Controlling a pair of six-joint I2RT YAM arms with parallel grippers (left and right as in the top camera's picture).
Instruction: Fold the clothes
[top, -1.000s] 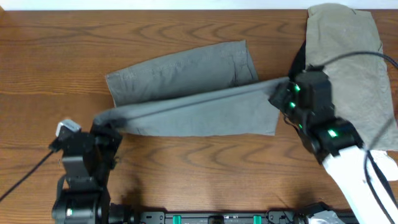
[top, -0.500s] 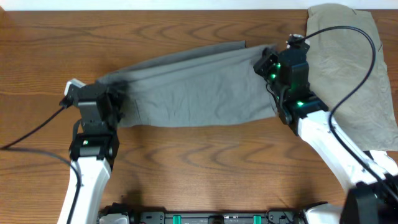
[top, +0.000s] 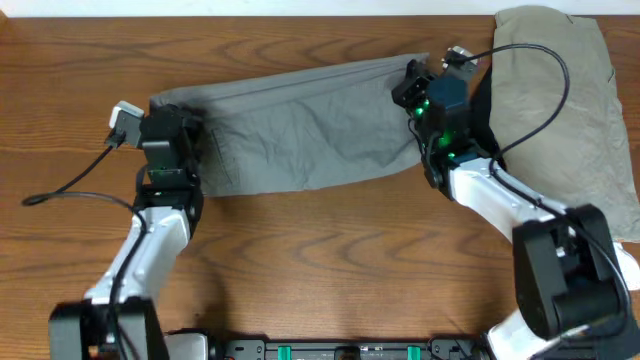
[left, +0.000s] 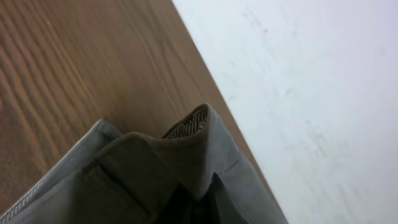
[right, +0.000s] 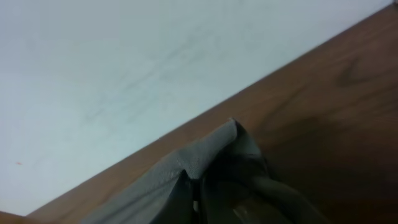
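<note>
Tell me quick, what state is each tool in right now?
Left tool: closed, holding the left end of the grey shorts.
Right tool: closed, holding the right end of the grey shorts.

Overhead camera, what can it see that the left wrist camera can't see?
Only overhead: the whole grey shorts stretched between the left gripper and the right gripper, both shut on the cloth, plus a khaki-beige garment off to the right. Only left wrist: a close look at the pinched corner, where the pale speckled lining peeks out. Both: the grey shorts and the wooden table.
</note>
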